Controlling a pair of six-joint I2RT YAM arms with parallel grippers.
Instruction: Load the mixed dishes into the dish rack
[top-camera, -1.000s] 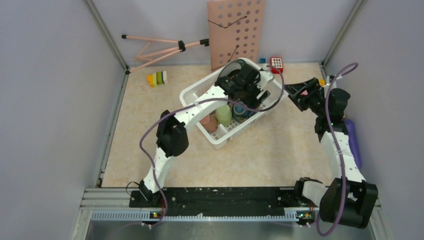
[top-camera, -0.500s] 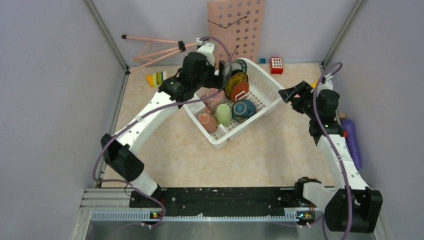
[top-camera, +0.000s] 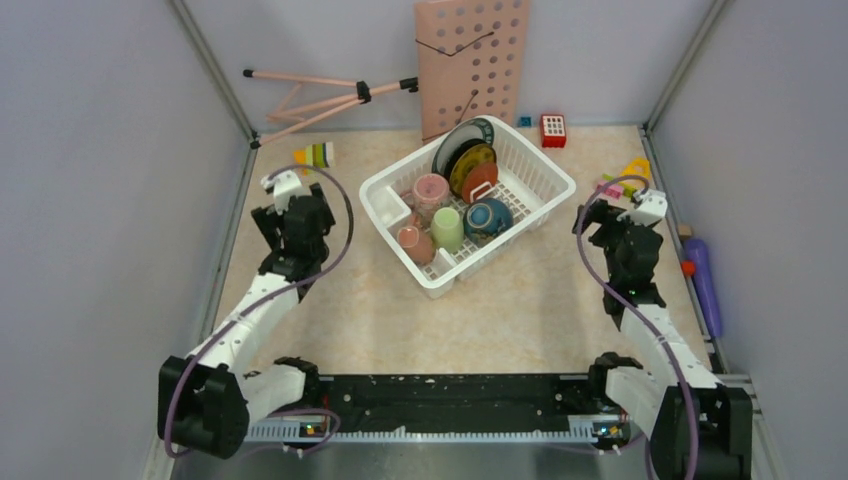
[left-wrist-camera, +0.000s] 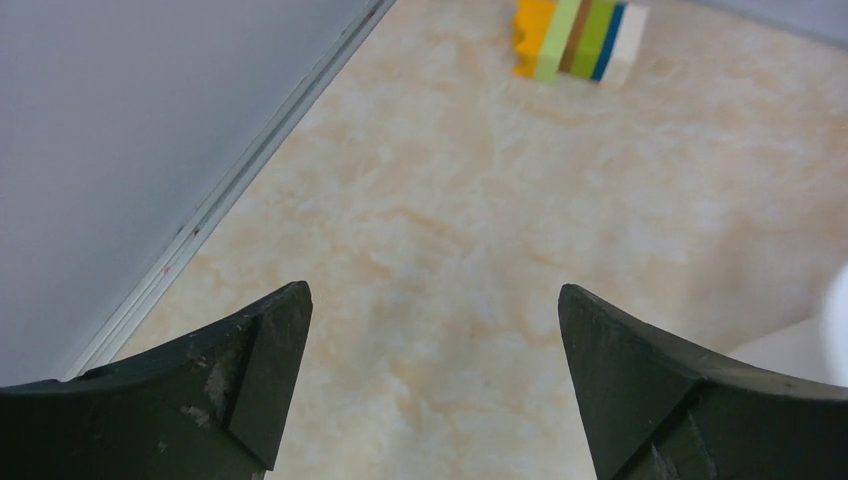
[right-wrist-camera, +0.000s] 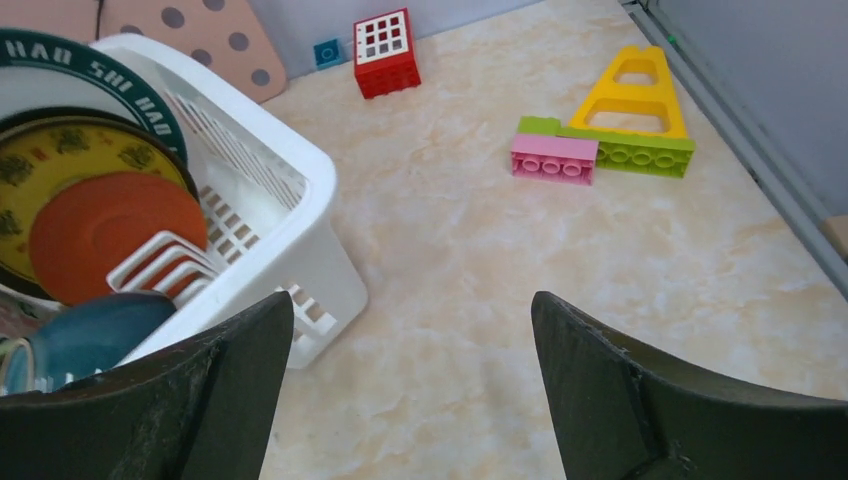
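Contents: the white slotted plastic dish rack (top-camera: 508, 236) sits mid-counter (top-camera: 520, 300), angled. In its far end, on edge in the tines, are a green-rimmed plate (right-wrist-camera: 80, 58), a yellow plate (right-wrist-camera: 55, 150) and an orange saucer (right-wrist-camera: 95, 230). A bluish bowl (top-camera: 488, 217), a pale-green mug (top-camera: 448, 230) and two pink mugs (top-camera: 431, 190) occupy the rest.

Surroundings: a striped stack of toy blocks (left-wrist-camera: 575, 40) lies left of the rack. A red gridded block (right-wrist-camera: 385, 52), a yellow triangular block (right-wrist-camera: 640, 100) and a pink brick (right-wrist-camera: 553, 158) lie to the right.

Left hand (left-wrist-camera: 430, 300) and right hand (right-wrist-camera: 410, 305) are both spread and empty, clear of the rack.
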